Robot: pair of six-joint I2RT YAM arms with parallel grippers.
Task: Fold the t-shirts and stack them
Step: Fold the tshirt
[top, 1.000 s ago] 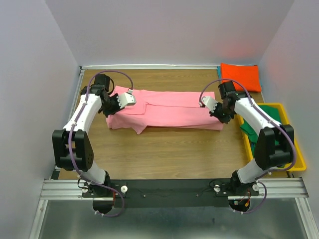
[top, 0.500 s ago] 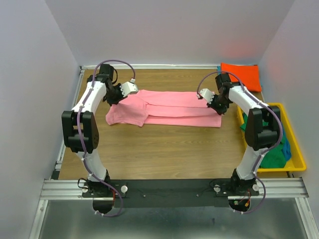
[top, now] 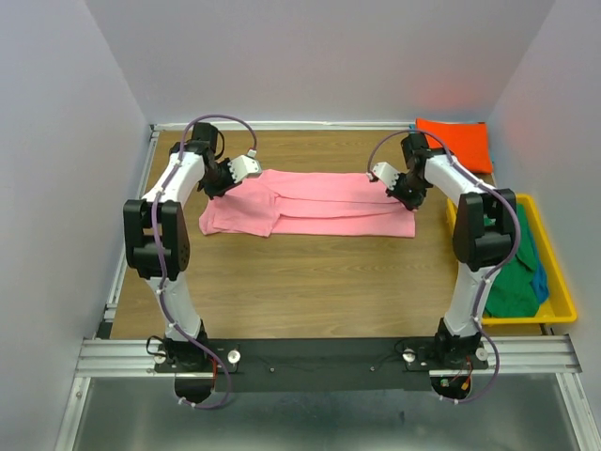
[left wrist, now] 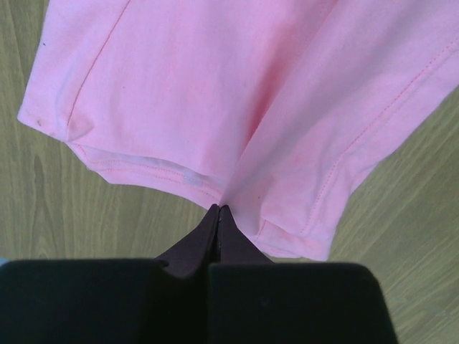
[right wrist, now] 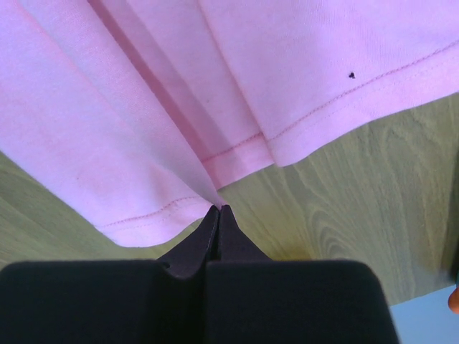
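Top external shows the pink t-shirt (top: 329, 202) stretched across the counter (top: 310, 282), mid-frame. My left gripper (top: 246, 167) and right gripper (top: 380, 173) each clench its near edge. Lengthwise fold underway, I reckon; next I'd lay the edge down evenly and release.

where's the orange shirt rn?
Top view: the orange shirt lies folded at the far right corner of the table, beyond the yellow bin and right of the pink shirt.

High rear overview, wrist cameras close above pink shirt (left wrist: 215, 86)
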